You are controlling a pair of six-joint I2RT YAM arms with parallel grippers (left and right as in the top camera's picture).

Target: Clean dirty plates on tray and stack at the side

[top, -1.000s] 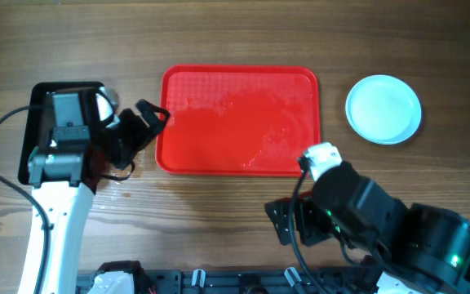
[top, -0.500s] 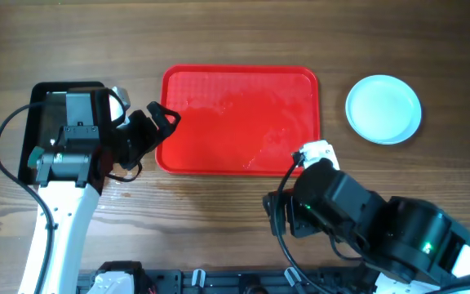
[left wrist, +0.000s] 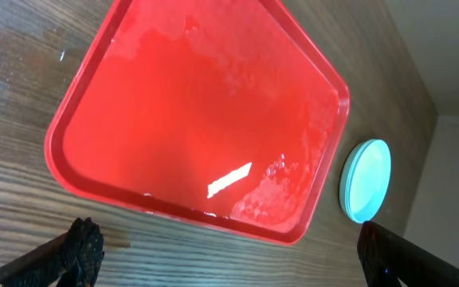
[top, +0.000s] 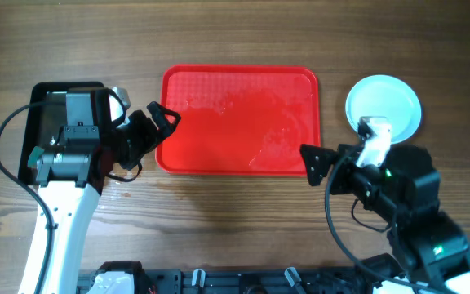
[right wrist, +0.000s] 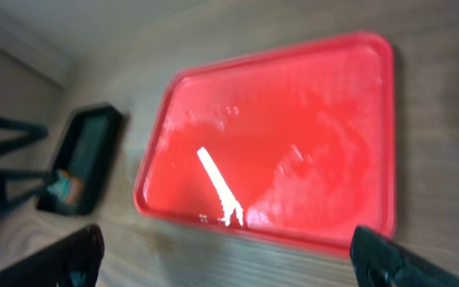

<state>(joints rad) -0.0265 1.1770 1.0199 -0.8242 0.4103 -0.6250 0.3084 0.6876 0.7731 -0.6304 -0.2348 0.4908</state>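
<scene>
Black pan (top: 37,114): behind the left gripper, under that arm's wrist; contents mostly hidden.
Left gripper (top: 161,125): fingers spread wide, holding nothing, poised just outside the tray's left rim.
Tray (top: 219,90): straight ahead of both grippers; no plate on it, only a wet sheen and pale streaks.
Right gripper (top: 310,163): fingers spread, empty, just off the tray's near right corner, pointing across it.
Plates (top: 388,100): behind the right gripper, close beside its wrist, on the table (top: 219,33) clear of the tray; light blue, seemingly piled, count not readable.
Step in hand: probably a last check, with the stacking apparently done.
Doing it well: lift the right arm before turning it, so the wrist does not sweep the pile. Leave the fingers apart. Touch the plates only if the pile sits askew, then square it with a light nudge at the rim rather than a fresh grip.
</scene>
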